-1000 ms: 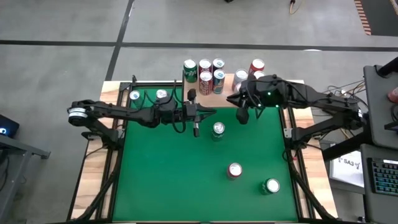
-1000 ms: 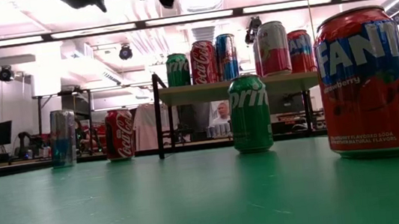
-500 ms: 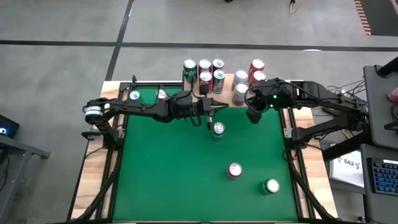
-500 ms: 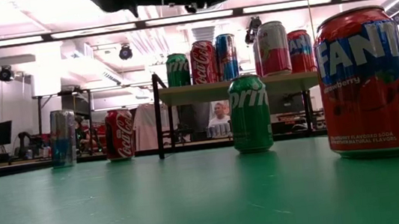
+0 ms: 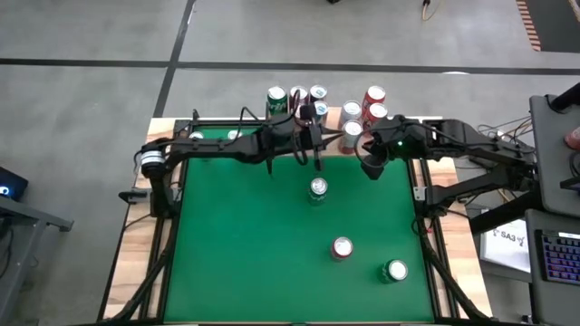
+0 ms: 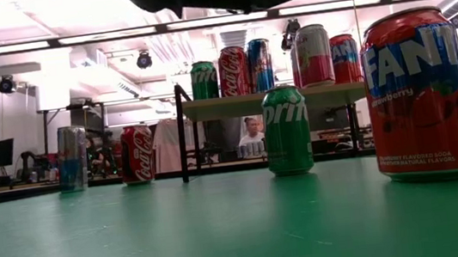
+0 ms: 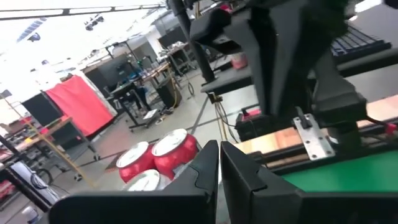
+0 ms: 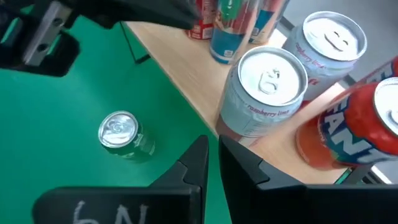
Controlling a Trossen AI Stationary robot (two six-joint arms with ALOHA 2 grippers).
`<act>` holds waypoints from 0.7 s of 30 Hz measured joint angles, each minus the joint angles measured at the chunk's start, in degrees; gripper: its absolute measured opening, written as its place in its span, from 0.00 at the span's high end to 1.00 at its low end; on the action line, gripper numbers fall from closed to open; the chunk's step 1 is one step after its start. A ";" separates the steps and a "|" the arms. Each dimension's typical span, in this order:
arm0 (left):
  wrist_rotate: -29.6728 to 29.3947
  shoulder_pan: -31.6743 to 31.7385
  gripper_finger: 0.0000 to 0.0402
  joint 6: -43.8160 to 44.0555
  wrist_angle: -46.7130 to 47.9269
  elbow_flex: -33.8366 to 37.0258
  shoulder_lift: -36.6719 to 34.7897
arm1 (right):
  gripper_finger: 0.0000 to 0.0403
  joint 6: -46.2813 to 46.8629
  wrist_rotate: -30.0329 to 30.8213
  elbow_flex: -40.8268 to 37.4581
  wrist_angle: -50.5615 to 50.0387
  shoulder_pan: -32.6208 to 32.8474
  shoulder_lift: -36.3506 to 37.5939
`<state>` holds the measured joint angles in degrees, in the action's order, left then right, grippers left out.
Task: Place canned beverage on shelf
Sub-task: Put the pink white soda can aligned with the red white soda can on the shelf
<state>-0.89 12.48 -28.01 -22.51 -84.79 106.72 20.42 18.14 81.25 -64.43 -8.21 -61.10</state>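
Presently, stock as follows.

Shelf (image 5: 331, 140): wooden board on black legs at the table's far edge. It carries nine cans: a green one, two red and two blue on its left part, two pale cans (image 8: 261, 93) and two red ones on its right.

Off the shelf, on the green felt: a Sprite can (image 5: 317, 189) just in front of the shelf, near the middle; a red Fanta can (image 5: 342, 248) nearer the front; another green can (image 5: 395, 271) at the front right; two more cans at the far left corner.

Left gripper (image 5: 316, 156): raised over the shelf's front part, fingers pressed together, holding nothing.

Right gripper (image 5: 371, 167): raised by the shelf's right part, the front pale can just ahead of it, fingers together and empty.

Step in hand, by judgement: between cans; neither arm carries anything. The Sprite can is just in front of the shelf and looks the likely next pick. That would call for spreading the fingers, lowering around the can, lifting clear of the shelf edge, and setting it in a gap without knocking the cans already standing.
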 joint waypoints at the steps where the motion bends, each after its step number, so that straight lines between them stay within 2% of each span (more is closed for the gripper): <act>1: 0.00 0.22 1.00 0.00 0.02 -0.93 0.59 | 0.93 -0.46 0.12 -0.29 0.44 -0.18 0.00; 14: -0.01 2.64 1.00 -0.51 8.11 -11.58 7.28 | 0.93 -2.54 1.42 -2.95 3.30 -2.97 -0.04; 21: -0.03 2.72 1.00 -1.34 10.99 -12.65 8.24 | 0.93 -3.72 1.52 -3.65 5.53 -3.00 -0.04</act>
<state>-0.92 15.20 -29.34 -11.52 -97.44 114.96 16.70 19.66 77.59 -58.90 -11.20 -61.14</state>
